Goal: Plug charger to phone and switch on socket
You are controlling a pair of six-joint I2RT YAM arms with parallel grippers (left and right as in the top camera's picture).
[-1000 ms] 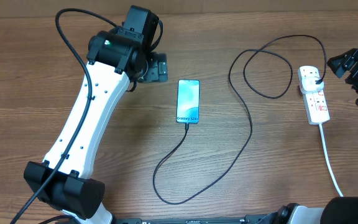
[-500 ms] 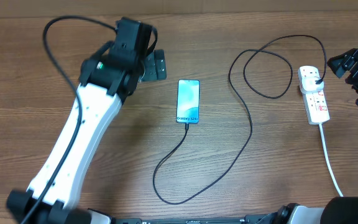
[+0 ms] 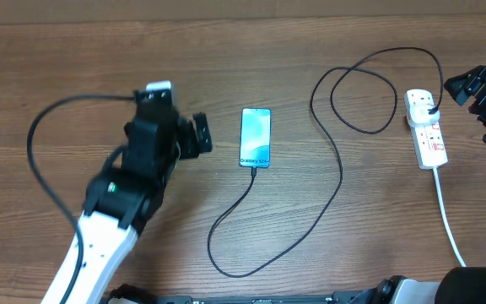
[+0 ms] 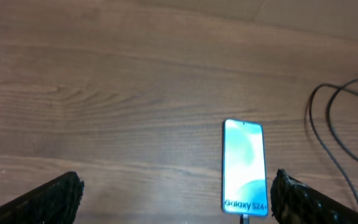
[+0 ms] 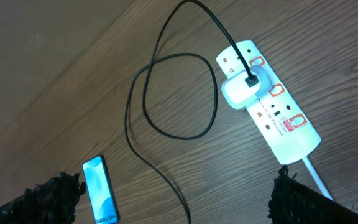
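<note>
Watching right gripper point(image 3: 477, 108): jaws spread wide, empty, just beside socket point(image 3: 427, 128), on its right. Socket's long axis runs far-to-near on table point(image 3: 99, 59), with thick white cord point(image 3: 447, 219) trailing off near end. White adapter point(image 5: 244, 88) sits in outlet toward far end. Red-marked switches look to line right edge, the side facing that gripper. Right arm clearly nearer.

Left gripper point(image 3: 199, 135): also spread, holding nothing, just left of phone point(image 3: 256, 138), well apart from socket. Phone lies mid-table, screen lit; charger point(image 3: 341, 181) tip looks seated at its near end. Likely only switch press remains; switch position too small to tell.
</note>
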